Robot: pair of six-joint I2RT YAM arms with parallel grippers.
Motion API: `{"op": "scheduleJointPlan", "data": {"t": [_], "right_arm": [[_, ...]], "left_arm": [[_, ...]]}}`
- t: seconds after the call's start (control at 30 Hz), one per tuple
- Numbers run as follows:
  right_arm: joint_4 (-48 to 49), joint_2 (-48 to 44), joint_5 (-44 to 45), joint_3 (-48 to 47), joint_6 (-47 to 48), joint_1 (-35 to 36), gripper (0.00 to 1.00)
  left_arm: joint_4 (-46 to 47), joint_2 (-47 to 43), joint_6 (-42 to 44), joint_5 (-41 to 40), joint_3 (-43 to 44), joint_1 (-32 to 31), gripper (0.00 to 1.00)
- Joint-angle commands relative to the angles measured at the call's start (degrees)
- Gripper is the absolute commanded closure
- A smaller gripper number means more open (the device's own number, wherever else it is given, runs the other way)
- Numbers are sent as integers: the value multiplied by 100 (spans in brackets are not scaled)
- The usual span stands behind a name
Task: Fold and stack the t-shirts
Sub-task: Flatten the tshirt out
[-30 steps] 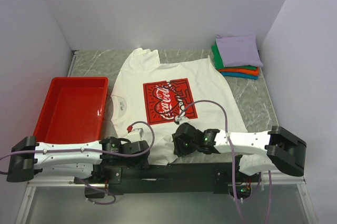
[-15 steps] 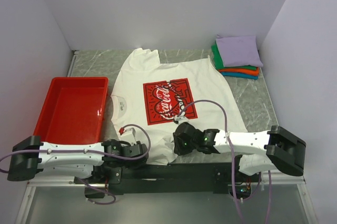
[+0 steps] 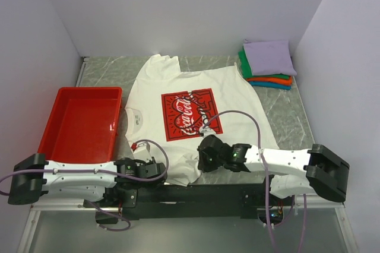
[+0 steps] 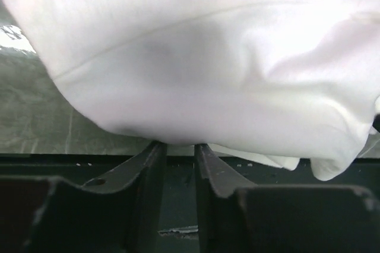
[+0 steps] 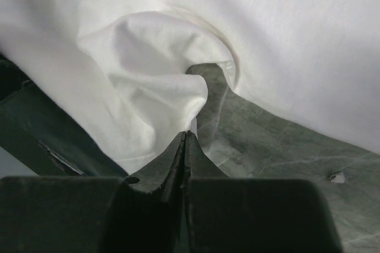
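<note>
You have the white t-shirt (image 3: 178, 87) spread mid-worktop (image 3: 279, 110), its near edge at 6 o'clock, where your left fingers (image 4: 199, 149) stand slightly apart with their grip unclear, and your right fingers (image 5: 184, 146) are closed on a pinch of cloth, likely to lift it for folding.

The tee (image 3: 190, 87) lies spread on the table (image 3: 285, 116). The tray (image 3: 89, 89) sits just left of the tee. The stack (image 3: 268, 57) (folded tees, one upon another) lies behind the tee to its right, apart from it. At the tee's near hem are the left gripper (image 4: 178, 149), by the left corner, and the right gripper (image 5: 184, 140), nearer the middle.
</note>
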State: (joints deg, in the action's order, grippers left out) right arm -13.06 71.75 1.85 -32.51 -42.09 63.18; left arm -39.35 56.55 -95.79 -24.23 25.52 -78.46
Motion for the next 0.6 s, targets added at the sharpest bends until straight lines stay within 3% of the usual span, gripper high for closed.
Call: {"op": "scheduleJointPlan", "data": {"t": [0.0,0.1,0.13,0.17,0.57], "right_arm": [[-196,-284,35,-326,60,-77,95],[-407,-398,17,-457,78,-130,96],[-451,-442,9,-519,95,-148,96],[-495,-468,-17,-545,104,-148,96],[-1409,-732,-659,-1002,367,-543,97]], "left_arm": [[-301,-223,-221,-591,225,-21,71],[-363,-294,-177,-662,261,-21,84],[-380,-303,-177,-671,296,-21,95],[-397,-303,-177,-662,305,-29,99],[-1021,-1022,482,-110,1007,-12,100]]}}
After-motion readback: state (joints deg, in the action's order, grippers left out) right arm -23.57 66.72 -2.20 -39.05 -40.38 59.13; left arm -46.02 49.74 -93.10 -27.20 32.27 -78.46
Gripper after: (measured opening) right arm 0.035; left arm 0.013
